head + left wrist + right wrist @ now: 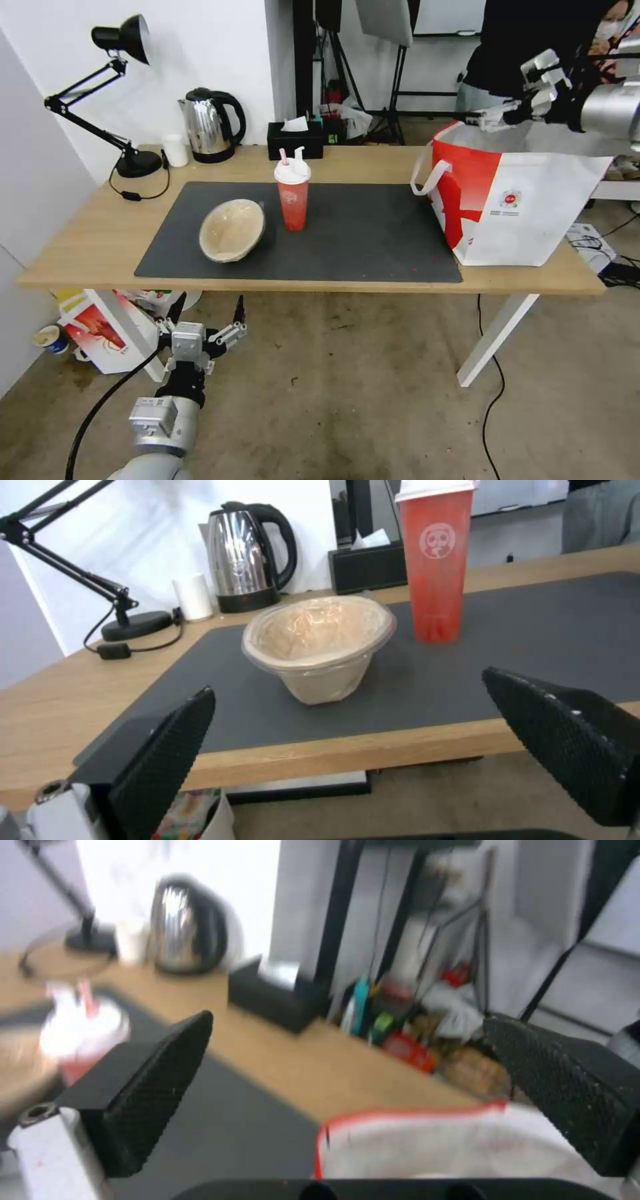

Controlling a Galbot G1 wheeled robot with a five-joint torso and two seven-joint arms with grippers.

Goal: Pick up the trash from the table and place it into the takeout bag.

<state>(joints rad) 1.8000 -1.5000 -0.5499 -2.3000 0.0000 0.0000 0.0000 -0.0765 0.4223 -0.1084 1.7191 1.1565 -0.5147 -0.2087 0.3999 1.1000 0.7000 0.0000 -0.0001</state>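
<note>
I see my right gripper (481,119) above the takeout bag (533,200), fingers spread and holding nothing. Taking that bag as landmark, it stands at the table's (87,247) right end; the red drink cup (293,197) and the tipped beige paper bowl (232,230) sit well left of it on the dark mat (373,233). My left gripper (208,313) hangs below the table's front edge, fingers spread.

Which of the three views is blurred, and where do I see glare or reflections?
Right wrist view: smeared throughout; the kettle, red drink cup and takeout bag rim have soft edges, while the open right tool stays crisp. Left wrist view: sharp; bright reflections on the steel kettle, a sheen inside the beige paper bowl. Head view: sharp, evenly lit, with the table edges slightly bowed.
</note>
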